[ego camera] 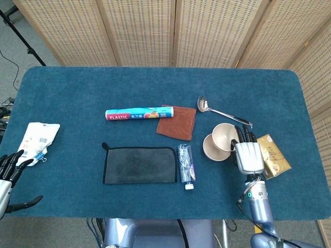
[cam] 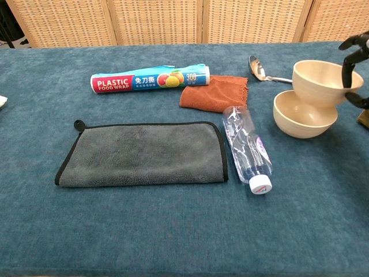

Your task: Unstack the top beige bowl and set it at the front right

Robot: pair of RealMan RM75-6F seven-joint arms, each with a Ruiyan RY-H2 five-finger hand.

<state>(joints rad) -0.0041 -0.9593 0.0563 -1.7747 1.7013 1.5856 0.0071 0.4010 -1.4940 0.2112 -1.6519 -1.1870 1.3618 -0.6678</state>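
Note:
My right hand (ego camera: 250, 153) grips the right rim of the top beige bowl (ego camera: 225, 135) and holds it lifted clear above the lower beige bowl (ego camera: 212, 149). In the chest view the raised top beige bowl (cam: 320, 82) hangs just over the lower bowl (cam: 303, 115), which rests on the blue table (cam: 173, 231); the dark fingers (cam: 350, 57) of the right hand wrap the bowl's right rim at the frame edge. My left hand (ego camera: 7, 170) hovers open off the table's front left corner, holding nothing.
A metal ladle (ego camera: 222, 112) lies just behind the bowls, and a gold packet (ego camera: 271, 156) lies right of my right hand. A plastic bottle (ego camera: 186, 165), grey cloth (ego camera: 139, 165), brown cloth (ego camera: 177, 122), food wrap box (ego camera: 133, 113) and white packet (ego camera: 38, 138) lie to the left.

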